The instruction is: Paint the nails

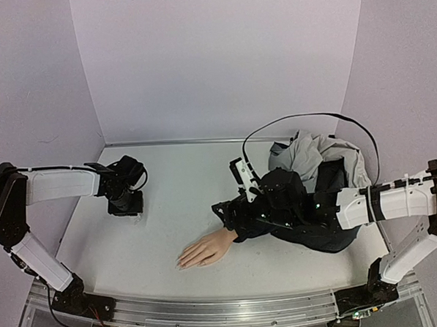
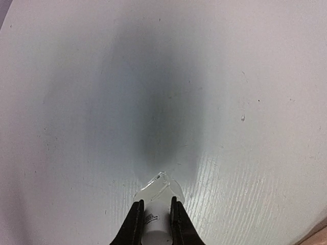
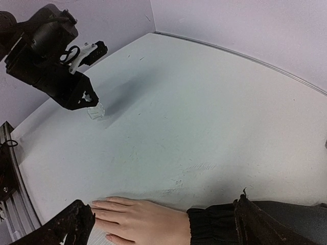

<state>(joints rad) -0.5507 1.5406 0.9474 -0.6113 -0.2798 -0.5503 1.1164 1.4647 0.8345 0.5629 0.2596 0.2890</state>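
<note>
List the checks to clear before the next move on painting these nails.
1. Bottle gripped: ok. The left pincer is shut on the small clear bottle, which is on the table.
2. Right pincer free: ok. It is open and empty, above the mannequin hand.
3. Hand lying flat, fingers uncovered: ok.
4. Brush ready: not ok. None is in view.
5. Bottle opened: cannot tell.
6. Nails bare of paint: cannot tell, too small.

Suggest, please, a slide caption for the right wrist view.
Open right hand frames the mannequin hand; across the table, the left hand grips a clear bottle.
</note>
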